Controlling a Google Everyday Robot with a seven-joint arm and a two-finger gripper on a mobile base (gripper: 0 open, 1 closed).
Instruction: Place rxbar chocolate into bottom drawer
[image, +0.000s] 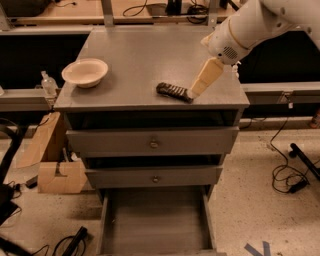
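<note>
The rxbar chocolate (174, 92), a dark flat bar, lies on the grey cabinet top (140, 55) near its front edge, right of centre. My gripper (192, 93) reaches down from the upper right on a white arm, and its cream finger tip hovers well above the bar's right end. The bottom drawer (156, 220) is pulled out below the two upper drawers and shows a bare grey floor.
A cream bowl (85, 72) stands on the cabinet top at the left. Cardboard boxes (52, 165) and a spray bottle (48, 85) are left of the cabinet. Cables (287, 177) lie on the floor to the right.
</note>
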